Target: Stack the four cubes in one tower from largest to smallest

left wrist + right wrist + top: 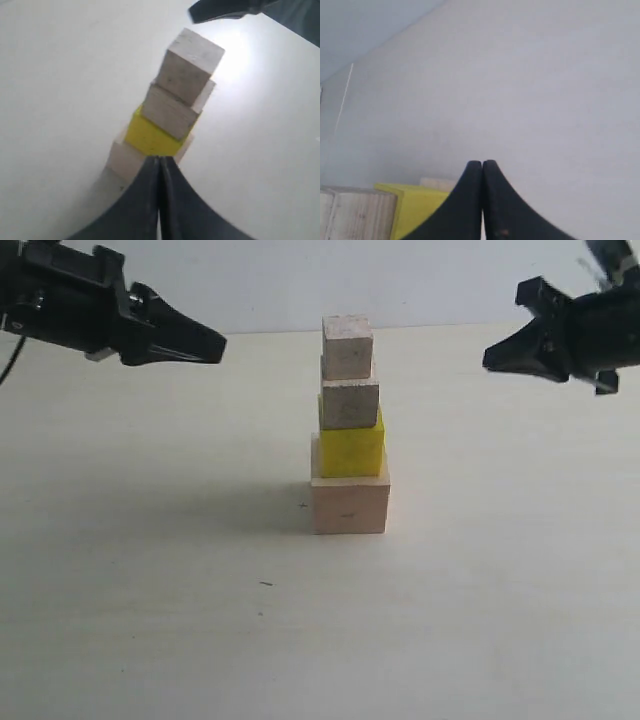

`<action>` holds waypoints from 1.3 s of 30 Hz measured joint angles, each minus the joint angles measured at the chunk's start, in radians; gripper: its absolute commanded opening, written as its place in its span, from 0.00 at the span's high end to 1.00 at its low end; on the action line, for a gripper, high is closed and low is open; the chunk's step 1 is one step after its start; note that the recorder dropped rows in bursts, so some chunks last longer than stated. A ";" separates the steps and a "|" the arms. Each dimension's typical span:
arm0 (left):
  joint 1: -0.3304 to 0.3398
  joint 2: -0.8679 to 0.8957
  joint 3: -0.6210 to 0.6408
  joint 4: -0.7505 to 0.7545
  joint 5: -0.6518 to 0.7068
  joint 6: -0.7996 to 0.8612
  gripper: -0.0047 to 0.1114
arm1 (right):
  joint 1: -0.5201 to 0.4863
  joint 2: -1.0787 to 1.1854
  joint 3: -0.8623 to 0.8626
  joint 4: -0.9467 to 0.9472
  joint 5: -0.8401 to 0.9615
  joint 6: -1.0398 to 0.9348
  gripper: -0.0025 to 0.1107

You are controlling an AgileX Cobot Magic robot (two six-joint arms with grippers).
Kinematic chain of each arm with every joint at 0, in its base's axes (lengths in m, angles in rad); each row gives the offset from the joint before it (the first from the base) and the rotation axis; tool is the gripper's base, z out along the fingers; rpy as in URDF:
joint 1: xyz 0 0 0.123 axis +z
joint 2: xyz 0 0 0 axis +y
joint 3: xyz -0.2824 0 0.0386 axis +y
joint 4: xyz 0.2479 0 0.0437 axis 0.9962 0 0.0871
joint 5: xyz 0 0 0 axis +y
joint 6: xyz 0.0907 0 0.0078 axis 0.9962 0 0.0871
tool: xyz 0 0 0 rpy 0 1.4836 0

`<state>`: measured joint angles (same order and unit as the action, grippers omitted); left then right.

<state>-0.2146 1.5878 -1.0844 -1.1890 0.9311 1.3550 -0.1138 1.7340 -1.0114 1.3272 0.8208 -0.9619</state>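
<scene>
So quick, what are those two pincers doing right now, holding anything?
Left pincer: closed, holding nothing.
Right pincer: closed, holding nothing.

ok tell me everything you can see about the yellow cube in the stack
The mid-sized bright yellow cube is evenly coloured and matt with crisp edges. Whether it is painted wood or plastic cannot be told. It sits flat and upright on top of the large pale pinkish wooden cube and carries the smaller tan wooden cube. It is narrower than the cube beneath it and slightly wider than the one above, so a thin yellow edge shows beside that one. Nothing else touches it.
</scene>
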 measured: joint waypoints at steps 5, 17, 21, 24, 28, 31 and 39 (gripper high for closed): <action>0.024 -0.107 0.177 -0.069 -0.195 0.015 0.96 | -0.003 -0.262 0.112 0.002 -0.193 -0.128 0.98; 0.024 -0.285 0.411 -0.511 -0.269 0.365 0.96 | -0.003 -0.626 0.301 -0.004 -0.321 -0.213 0.98; 0.024 -0.352 0.419 -0.535 -0.298 0.399 0.96 | -0.003 -0.704 0.301 -0.016 -0.323 -0.215 0.98; 0.024 -0.413 0.419 -0.538 -0.316 0.410 0.96 | -0.003 -0.765 0.301 -0.020 -0.330 -0.215 0.98; 0.024 -0.521 0.419 -0.540 -0.377 0.415 0.96 | -0.003 -0.846 0.301 -0.021 -0.375 -0.215 0.98; 0.024 -0.611 0.419 -0.540 -0.458 0.417 0.96 | -0.003 -0.905 0.301 -0.022 -0.430 -0.215 0.98; 0.024 -0.818 0.419 -0.544 -0.601 0.417 0.96 | -0.003 -1.041 0.301 -0.022 -0.546 -0.215 0.98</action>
<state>-0.1906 0.7696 -0.6650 -1.7334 0.3297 1.7720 -0.1168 0.6934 -0.7107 1.3048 0.2748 -1.1773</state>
